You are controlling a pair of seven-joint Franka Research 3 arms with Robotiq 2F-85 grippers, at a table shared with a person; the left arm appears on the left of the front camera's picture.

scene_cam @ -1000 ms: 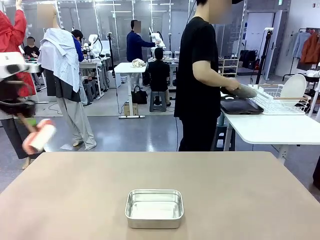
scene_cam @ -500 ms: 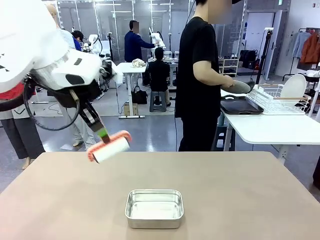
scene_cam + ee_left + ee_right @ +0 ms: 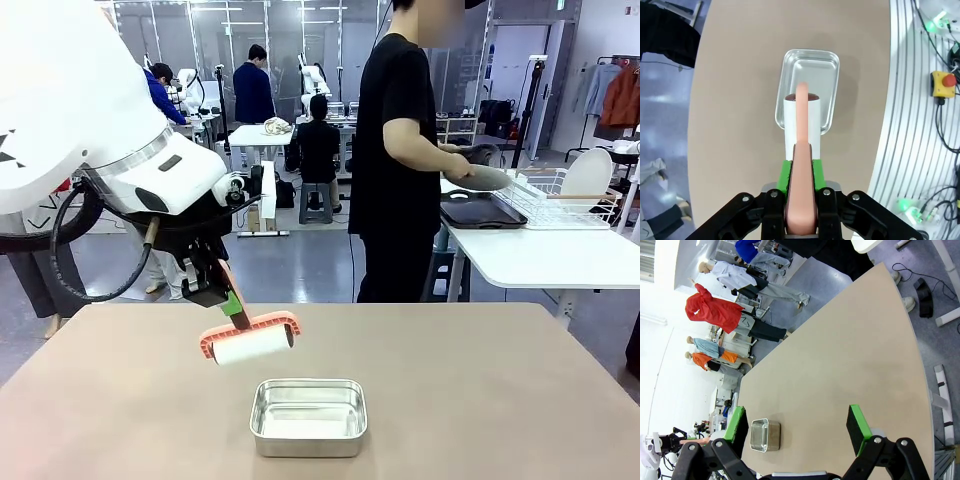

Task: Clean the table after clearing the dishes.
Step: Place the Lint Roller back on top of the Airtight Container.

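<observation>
The tan table [image 3: 480, 400] spreads across the front view. My left gripper [image 3: 228, 303] hangs above its middle left, shut on the salmon-pink handle of a lint roller [image 3: 252, 345]. The roller's white roll hovers well above and to the left of a small steel pan [image 3: 308, 415]. In the left wrist view the gripper [image 3: 801, 172] has its green pads [image 3: 785, 175] clamped on the handle, and the roller [image 3: 802, 117] reaches out over the pan [image 3: 812, 65]. My right gripper [image 3: 797, 427] stands open with nothing between its fingers, high over the table [image 3: 840, 370]. Of the dishes, one white plate [image 3: 588, 172] stands in a wire rack.
A person in black stands at the far side, turned to a white side table [image 3: 545, 255]. Their hand holds a grey-looking dish [image 3: 485, 178] over a dark tray [image 3: 483, 212] beside the wire rack [image 3: 550, 205]. The pan [image 3: 765, 435] also appears in the right wrist view.
My left arm has swung in from the left edge, carrying the roller rightward to well above the table, left of the pan. The person's hand has shifted the dish slightly.
</observation>
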